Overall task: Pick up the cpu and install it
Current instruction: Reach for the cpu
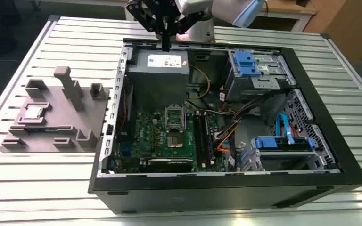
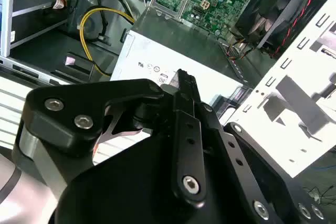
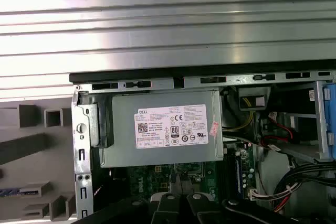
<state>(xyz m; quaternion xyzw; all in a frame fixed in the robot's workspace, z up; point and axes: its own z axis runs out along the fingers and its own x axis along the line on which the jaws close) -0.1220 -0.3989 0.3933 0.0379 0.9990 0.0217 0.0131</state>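
Arm hangs upright over the far end of the open computer case, end effector pointing straight down just above the grey power supply box, fingers clenched together with nothing between them. The cpu lies flat on a grey holder block by the counter edge at the exterior view's left, well apart from the end effector. Socket on the green motherboard stands open. Counter is ribbed metal; wooden furniture beyond its far corner.
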